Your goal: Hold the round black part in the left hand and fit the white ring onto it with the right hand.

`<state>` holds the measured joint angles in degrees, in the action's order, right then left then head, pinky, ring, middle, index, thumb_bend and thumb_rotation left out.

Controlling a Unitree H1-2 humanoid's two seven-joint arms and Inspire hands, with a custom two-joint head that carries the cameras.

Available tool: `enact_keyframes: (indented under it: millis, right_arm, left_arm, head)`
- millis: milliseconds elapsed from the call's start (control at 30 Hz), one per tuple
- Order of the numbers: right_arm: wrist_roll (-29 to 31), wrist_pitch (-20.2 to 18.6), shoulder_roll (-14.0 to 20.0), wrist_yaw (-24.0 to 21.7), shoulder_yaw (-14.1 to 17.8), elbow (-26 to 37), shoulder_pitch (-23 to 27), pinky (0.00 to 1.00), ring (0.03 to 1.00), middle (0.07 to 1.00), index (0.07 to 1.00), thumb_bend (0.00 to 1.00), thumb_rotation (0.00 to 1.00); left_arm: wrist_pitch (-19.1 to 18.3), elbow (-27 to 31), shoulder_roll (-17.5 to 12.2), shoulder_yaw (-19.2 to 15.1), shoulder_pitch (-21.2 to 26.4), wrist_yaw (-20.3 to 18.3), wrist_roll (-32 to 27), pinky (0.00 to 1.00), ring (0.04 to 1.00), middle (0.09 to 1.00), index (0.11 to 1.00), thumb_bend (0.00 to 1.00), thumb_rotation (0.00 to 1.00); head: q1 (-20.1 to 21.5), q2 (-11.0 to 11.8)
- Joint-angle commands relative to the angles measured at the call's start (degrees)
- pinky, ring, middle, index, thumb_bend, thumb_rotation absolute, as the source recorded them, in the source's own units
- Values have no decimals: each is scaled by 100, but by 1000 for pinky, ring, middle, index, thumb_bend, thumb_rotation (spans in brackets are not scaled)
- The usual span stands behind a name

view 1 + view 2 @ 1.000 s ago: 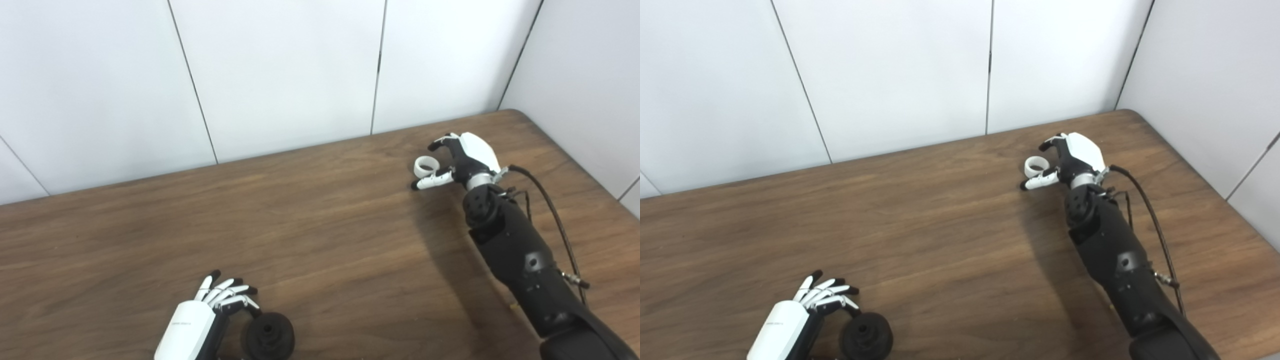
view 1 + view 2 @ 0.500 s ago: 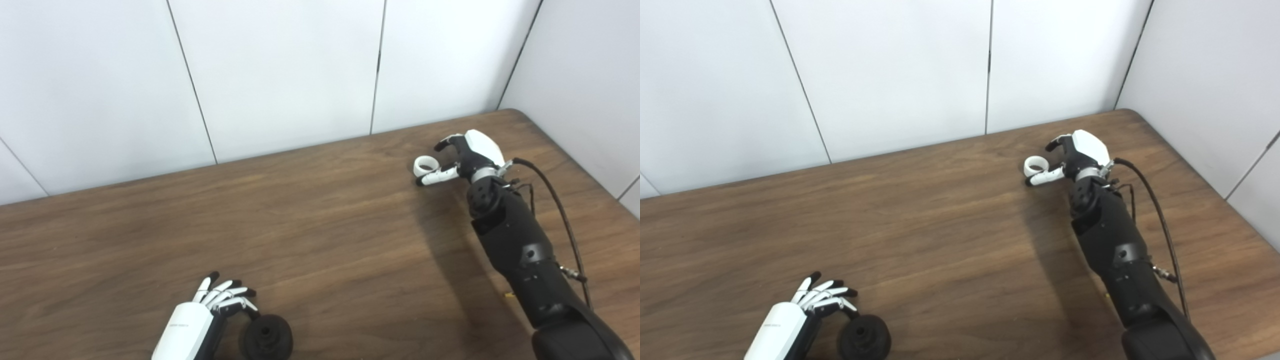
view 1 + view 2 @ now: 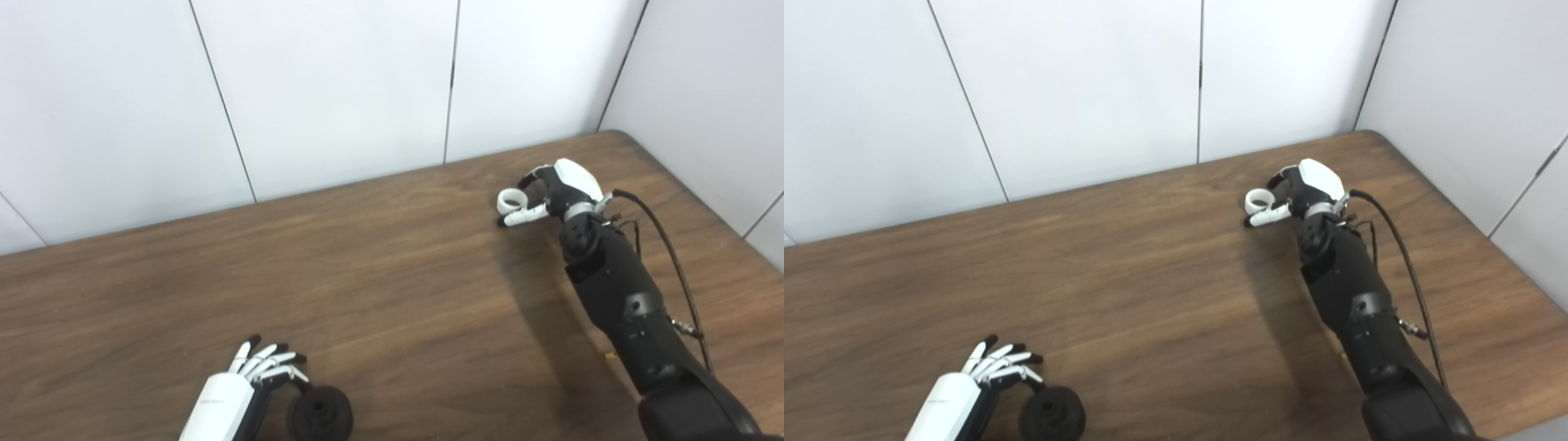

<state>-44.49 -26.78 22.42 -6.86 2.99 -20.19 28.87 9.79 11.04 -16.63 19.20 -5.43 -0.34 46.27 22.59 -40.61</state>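
In the left eye view I counted one round black part [image 3: 319,418], one white ring [image 3: 509,199] and two hands on a single wooden table [image 3: 392,294]. The black part sat at the bottom edge, left of centre: a matte, dark disc with a raised hub and a small hole in its middle. My left hand [image 3: 245,392], glossy white on the back with black-tipped fingers [image 3: 277,363], lay just to its left; the fingers were fanned and gently curled, with the thumb side near the disc, though I could not tell whether it touched. The ring, a smooth short hoop, stood in the right upper-middle of the frame. My right hand [image 3: 554,193] was at it, thumb below and a curled finger above, but I could not tell whether they pinched it or only bracketed it. The forearm was black, with one dark cable looping off the wrist.

In the right eye view the count matched: one black part [image 3: 1051,416] at the bottom left, one ring [image 3: 1257,199] in the right upper-middle, left hand [image 3: 968,386] and right hand [image 3: 1304,187] alongside them. The tabletop showed brown streaked grain and a rounded far-right corner, with plain white seamed wall panels [image 3: 1078,86] behind.
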Motion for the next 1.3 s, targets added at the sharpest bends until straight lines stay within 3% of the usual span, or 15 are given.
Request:
enact_keyframes:
  millis: [0, 600, 633, 667, 733, 1100, 1267]
  right_arm:
    - [-65, -12, 42, 8, 60, 124, 314, 995, 1000, 928, 682, 809, 275]
    - [-7, -12, 39, 104, -10, 110, 307, 990, 996, 908, 596, 788, 219]
    - [47, -11, 54, 123, -35, 122, 297, 992, 997, 906, 545, 659, 186]
    - [101, -10, 71, 142, -60, 133, 287, 996, 999, 906, 518, 594, 167]
    - [223, 17, 102, 239, -100, 138, 264, 1000, 998, 898, 493, 538, 147]
    - [431, 4, 292, 409, -309, 297, 147, 980, 968, 859, 485, 523, 133]
    - [560, -3, 295, 411, -225, 367, 63, 945, 963, 860, 486, 522, 136]
  left_arm:
    - [-35, 44, -125, -21, -106, -130, 69, 1000, 872, 774, 482, 524, 52]
    - [-79, 122, -112, -37, -119, -178, 102, 1000, 868, 773, 482, 524, 52]
    - [-81, 127, -109, -38, -119, -184, 103, 1000, 868, 772, 482, 524, 52]
    - [-86, 133, -106, -40, -121, -195, 102, 1000, 868, 772, 482, 524, 51]
    - [-96, 149, -102, -46, -123, -225, 88, 1000, 870, 774, 482, 524, 51]
    - [-128, 190, -72, -41, -122, -237, 134, 1000, 866, 773, 482, 524, 52]
    - [-186, 232, -33, -23, -125, -276, 136, 1000, 868, 773, 482, 524, 52]
  head:
    - [8, 0]
    - [-13, -55]
    - [-13, -55]
    - [-13, -55]
    - [-13, -55]
    - [-72, -122]
    - [-165, -148]
